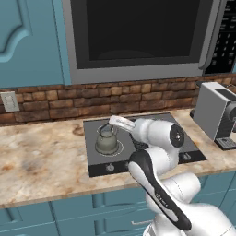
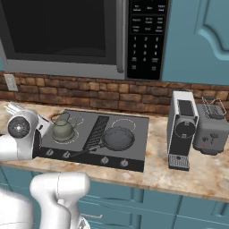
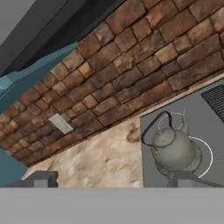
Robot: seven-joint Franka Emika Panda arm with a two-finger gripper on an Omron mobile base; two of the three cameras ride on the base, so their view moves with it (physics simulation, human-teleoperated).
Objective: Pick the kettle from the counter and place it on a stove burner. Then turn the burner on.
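The kettle [image 1: 107, 141] stands upright on the dark cooktop [image 1: 152, 120], inside the large solid white ring of the front-left stove burner [image 3: 204, 151]. The cooktop is set into the marbled table [image 1: 41, 156]. The gripper [image 3: 111, 179] is near the kettle, tilted toward the brick wall [image 3: 131, 65]. The jaws are spread wide and hold nothing; both finger tips [image 3: 41, 179] are apart from the kettle. A frying pan [image 2: 117, 138] rests on the front-right burner.
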